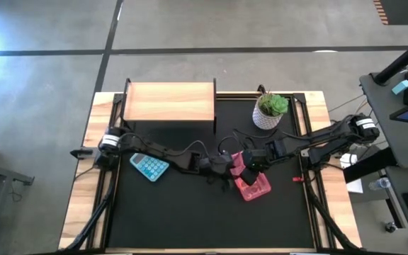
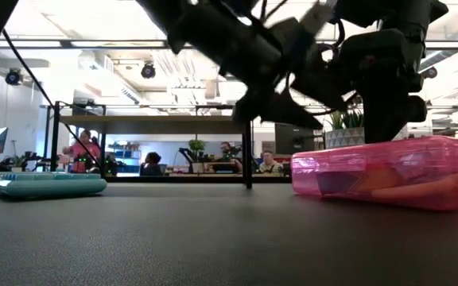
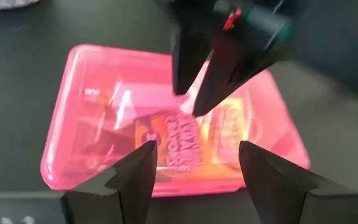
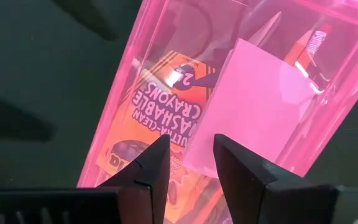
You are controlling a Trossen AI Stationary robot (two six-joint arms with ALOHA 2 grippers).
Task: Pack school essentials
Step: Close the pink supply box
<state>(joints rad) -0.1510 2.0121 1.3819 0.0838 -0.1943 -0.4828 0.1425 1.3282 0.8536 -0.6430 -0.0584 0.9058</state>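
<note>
The pink translucent case (image 1: 253,187) lies flat on the black mat with its lid down. Through the lid I see the yellow crayon box (image 4: 160,112) (image 3: 182,144) and the pale square note pad (image 4: 260,102). Something orange (image 2: 420,187) shows through its side wall. The scissors, pencils and eraser cannot be made out. My right gripper (image 4: 191,158) (image 3: 194,107) points down at the lid's middle, its fingers only a narrow gap apart. My left gripper (image 3: 196,167) hovers open just to the case's left (image 1: 225,167), above the mat. My right gripper comes at the case's lid (image 3: 166,99) from above, pointing down near its middle. In the low view its fingers (image 2: 388,131) reach down to the lid's top. Whether the tips touch the lid I cannot tell. The case stays flat on the mat.
A teal calculator (image 1: 149,167) lies on the mat left of centre, under the left arm. A wooden-topped open shelf stands at the far edge, and a potted green plant (image 1: 270,110) at the far right. The mat's near half (image 1: 204,219) is bare. People sit in the room behind.
</note>
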